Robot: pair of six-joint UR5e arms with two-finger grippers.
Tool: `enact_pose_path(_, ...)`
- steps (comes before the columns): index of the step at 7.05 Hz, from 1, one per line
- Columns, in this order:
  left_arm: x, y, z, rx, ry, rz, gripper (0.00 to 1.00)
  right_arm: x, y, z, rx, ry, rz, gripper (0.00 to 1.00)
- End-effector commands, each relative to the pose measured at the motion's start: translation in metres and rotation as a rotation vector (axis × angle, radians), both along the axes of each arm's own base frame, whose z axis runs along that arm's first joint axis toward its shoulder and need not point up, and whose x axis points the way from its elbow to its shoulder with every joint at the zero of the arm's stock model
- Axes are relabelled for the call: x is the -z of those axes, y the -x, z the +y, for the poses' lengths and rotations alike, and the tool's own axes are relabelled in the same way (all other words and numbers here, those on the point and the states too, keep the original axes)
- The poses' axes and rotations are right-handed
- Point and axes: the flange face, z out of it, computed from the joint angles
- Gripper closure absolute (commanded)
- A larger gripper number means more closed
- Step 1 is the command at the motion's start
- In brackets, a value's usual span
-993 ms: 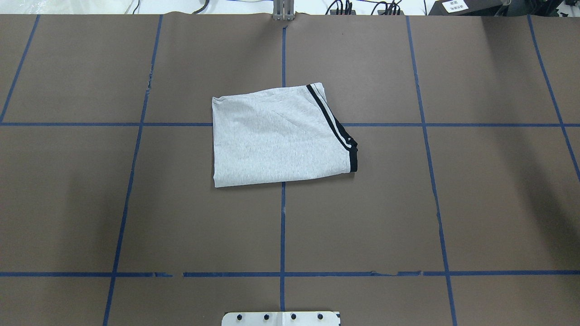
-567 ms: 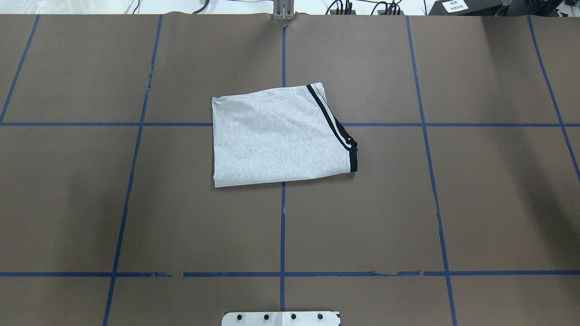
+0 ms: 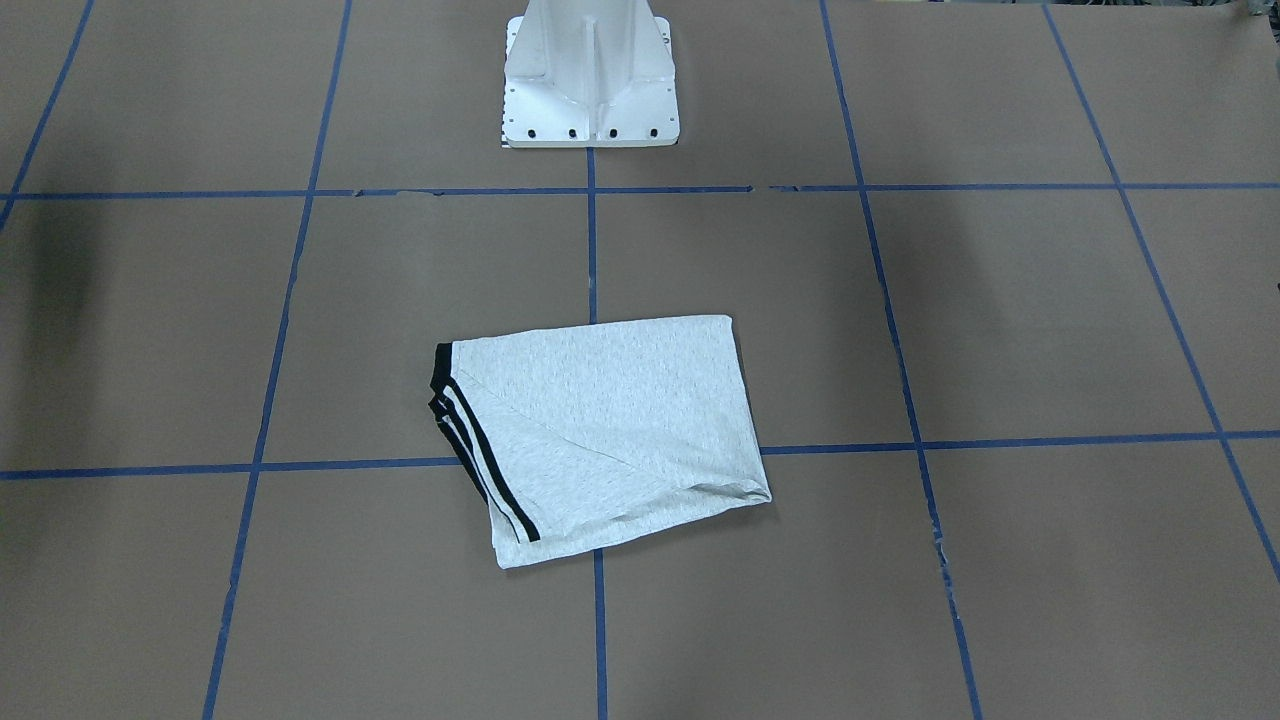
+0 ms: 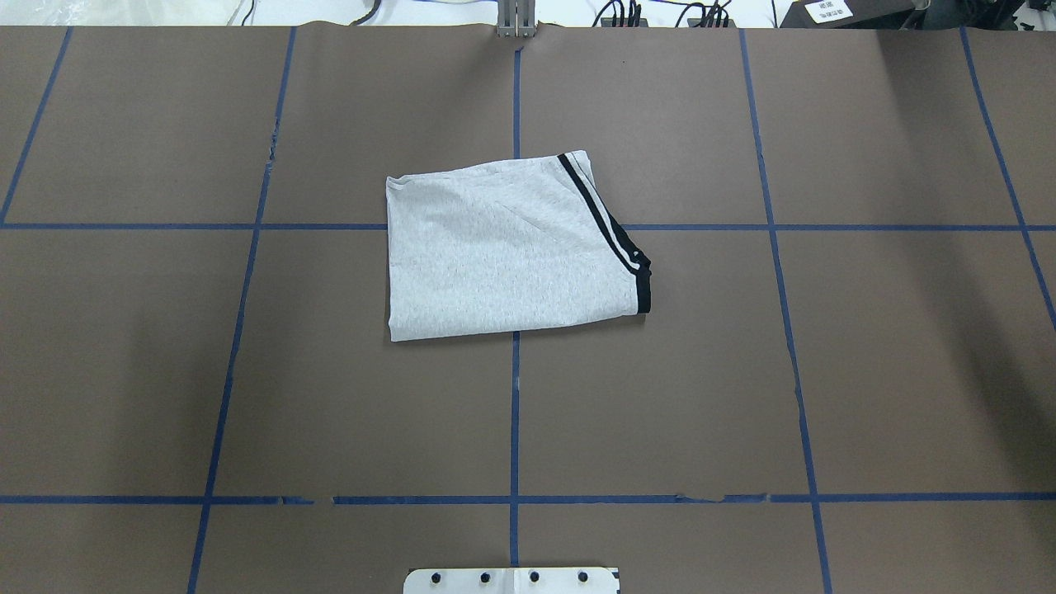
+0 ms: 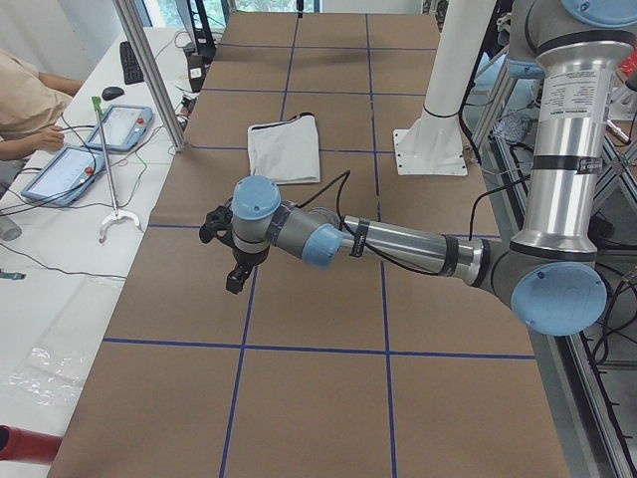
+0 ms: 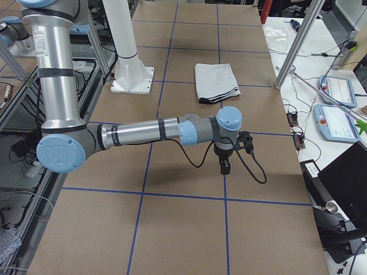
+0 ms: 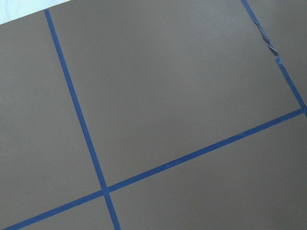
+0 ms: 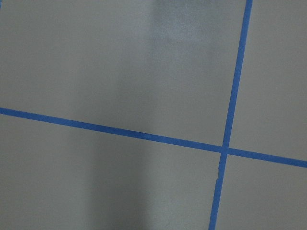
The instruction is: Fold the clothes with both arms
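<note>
Bench (image 4: 891,371): brown paper cover with a blue tape grid, seen in every view.

Left arm (image 5: 398,242): stretched low over its own end of the bench, well apart from the shirt. Right arm (image 6: 143,132): same pose at the opposite end. My read is that both are parked wide to leave the middle free, so the fold looks done or nearly done.

Pedestal (image 3: 590,80): white, at the robot-side edge on the centre tape line.

Shirt (image 4: 495,256): lies flat mid-bench as a compact folded rectangle across the centre tape crossing, touched by nothing. No print shows, so it is probably folded inside or face down. The far-left corner sits a bit skewed.

Left tool (image 5: 236,282) and right tool (image 6: 223,167): both point down above bare paper. No cloth hangs from either. They show only in the side views, so I cannot tell whether the fingers are spread or pressed together.

Stripes (image 4: 606,227): black and white, along the shirt edge on the robot's right.

What each view adds:
- Overhead and front views show the shirt but no arms.
- Side views show the arms, with the shirt small behind them.
- The left side view shows a person's sleeve (image 5: 25,95) by the tablets.
- Wrist views show only paper and tape, no fingers and no cloth.
- The front view shows stacked stripe layers and a puffy corner that the overhead view flattens out.
</note>
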Motion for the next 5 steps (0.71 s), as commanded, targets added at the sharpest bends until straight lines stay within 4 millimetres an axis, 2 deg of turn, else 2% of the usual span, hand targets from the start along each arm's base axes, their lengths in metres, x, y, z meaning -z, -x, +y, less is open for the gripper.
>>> enact_pose_path(1, -0.012, 0.001, 0.004, 0.004, 0.054, -0.006, 0.0, -0.009, -0.003, 0.009, -0.005, 0.021, 0.018, 0.0)
enact_pose_path(2, -0.018, 0.002, 0.005, 0.007, 0.102, -0.014, 0.0, -0.021, -0.009, 0.016, -0.013, 0.046, 0.018, 0.0)
enact_pose_path(4, -0.018, 0.009, 0.009, 0.019, 0.103, -0.013, 0.0, -0.032, -0.015, 0.029, -0.023, 0.081, -0.01, 0.0)
enact_pose_path(5, -0.016, 0.009, 0.009, 0.018, 0.099, -0.012, 0.0, -0.03, -0.014, 0.029, -0.021, 0.111, -0.018, 0.0)
